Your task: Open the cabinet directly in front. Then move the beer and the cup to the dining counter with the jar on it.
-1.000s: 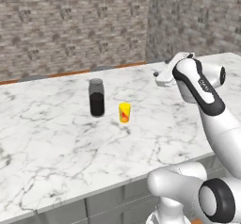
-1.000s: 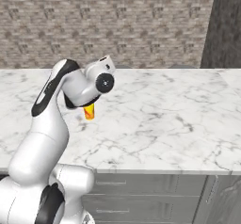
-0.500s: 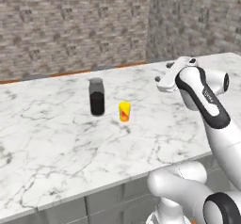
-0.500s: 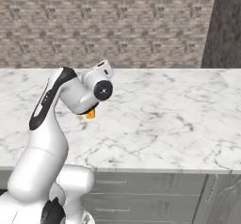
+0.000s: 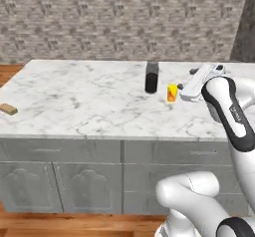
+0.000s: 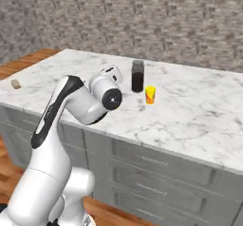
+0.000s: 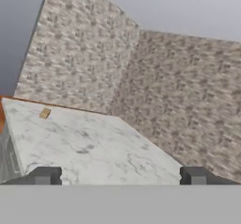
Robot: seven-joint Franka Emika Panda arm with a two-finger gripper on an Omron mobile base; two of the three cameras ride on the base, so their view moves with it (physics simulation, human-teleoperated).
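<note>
Marble, white with grey veins — the dining counter (image 5: 89, 106) runs across the foreground over grey panelled drawers and doors (image 5: 60, 181). Orange-brown wood floor (image 5: 30, 223) shows at its foot and past its far left corner. White arm bends over the near edge, wrist up; the gripper (image 7: 120, 175) is spread wide, nothing between the fingers (image 7: 44, 176), pointing out over bare marble toward the counter's far end. Cup (image 5: 172, 92), yellow with a red-orange mark, stands upright on the counter just beside the hand, apart from it. Jar (image 5: 151, 77), black body and grey top, upright just behind and left of the cup, not touching. Small tan block (image 5: 8, 109) lies near the counter's left end, well apart from both — seen in the hand view too (image 7: 44, 113). Behind the counter, a grey-brown stone brick wall (image 5: 124, 22) closes the room, meeting a second brick wall at a corner in the hand view.
</note>
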